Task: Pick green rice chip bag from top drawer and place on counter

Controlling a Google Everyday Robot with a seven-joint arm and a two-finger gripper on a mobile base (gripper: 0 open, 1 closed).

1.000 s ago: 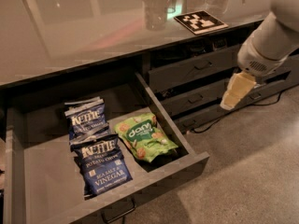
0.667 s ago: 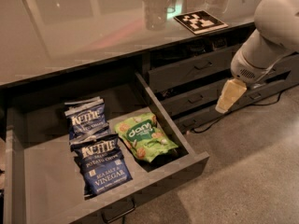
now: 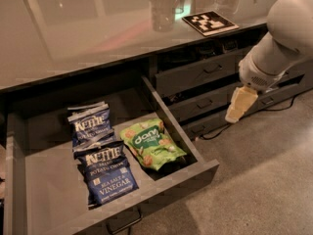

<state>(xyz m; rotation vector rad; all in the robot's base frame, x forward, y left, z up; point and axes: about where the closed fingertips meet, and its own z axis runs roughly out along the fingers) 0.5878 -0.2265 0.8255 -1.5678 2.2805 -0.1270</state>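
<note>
The green rice chip bag (image 3: 152, 145) lies flat at the right side of the open top drawer (image 3: 195, 177), next to two dark blue Kettle chip bags (image 3: 102, 160). The glossy counter (image 3: 83, 38) runs above the drawer and bears a black-and-white marker tag (image 3: 210, 22). My gripper (image 3: 239, 105) hangs at the right, below the white arm, in front of the narrow drawers. It is well to the right of the green bag and above the floor, holding nothing that I can see.
A column of narrower dark drawers (image 3: 208, 89) stands right of the open drawer, some slightly ajar. A cable (image 3: 215, 132) trails on the floor below them. A clear cup (image 3: 163, 13) stands on the counter. Speckled floor (image 3: 264, 180) spreads at lower right.
My arm and gripper have shifted left and slightly down, nearer the open drawer. The bags and drawer have not moved.
</note>
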